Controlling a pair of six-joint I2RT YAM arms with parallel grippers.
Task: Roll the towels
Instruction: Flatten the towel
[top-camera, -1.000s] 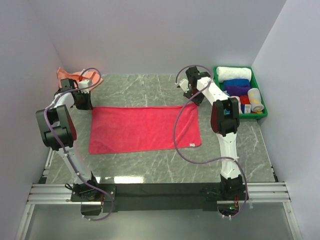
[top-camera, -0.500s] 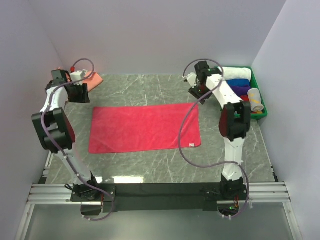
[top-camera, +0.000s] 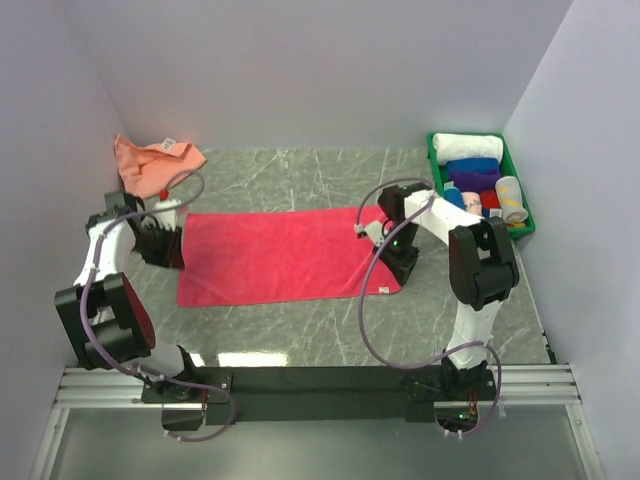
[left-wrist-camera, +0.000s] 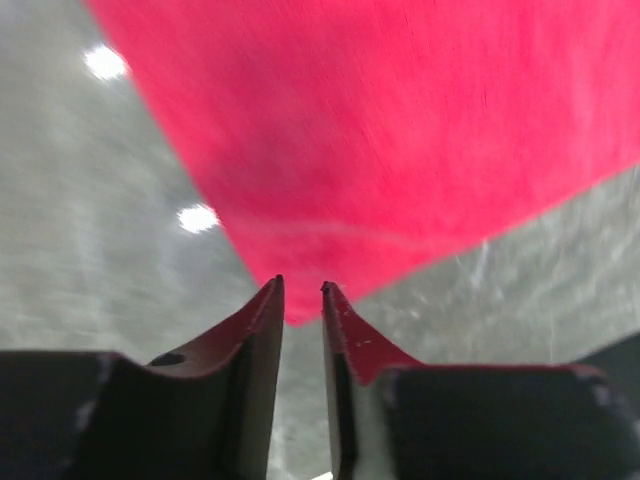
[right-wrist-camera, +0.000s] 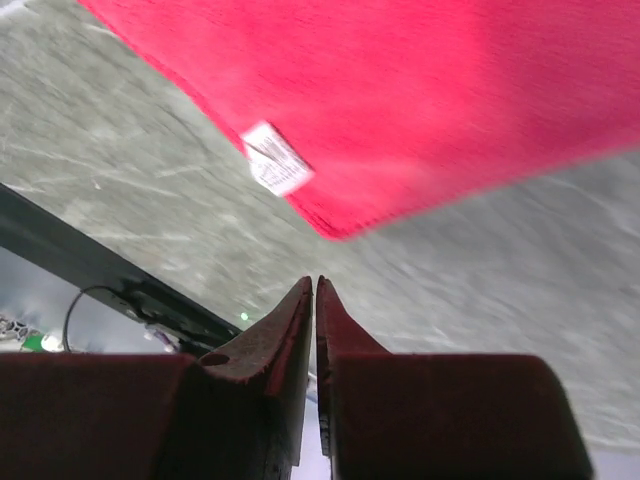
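Note:
A red towel (top-camera: 285, 255) lies spread flat on the marble table. My left gripper (top-camera: 162, 246) is low at the towel's left edge. In the left wrist view its jaws (left-wrist-camera: 301, 288) stand a narrow gap apart and empty, with a corner of the red towel (left-wrist-camera: 400, 120) just beyond the tips. My right gripper (top-camera: 402, 256) is at the towel's right edge, near its near right corner. In the right wrist view it (right-wrist-camera: 315, 282) is shut and empty over bare table, just short of the towel's corner (right-wrist-camera: 420, 100) and its white label (right-wrist-camera: 277, 160).
A crumpled orange towel (top-camera: 150, 160) lies at the back left corner. A green bin (top-camera: 508, 233) at the back right holds several rolled towels, white, blue, purple and others. Walls close in the table on the left, back and right.
Both arms swung from the back of the table toward the near side and came to the red towel's left and right edges. The towel itself has not moved.

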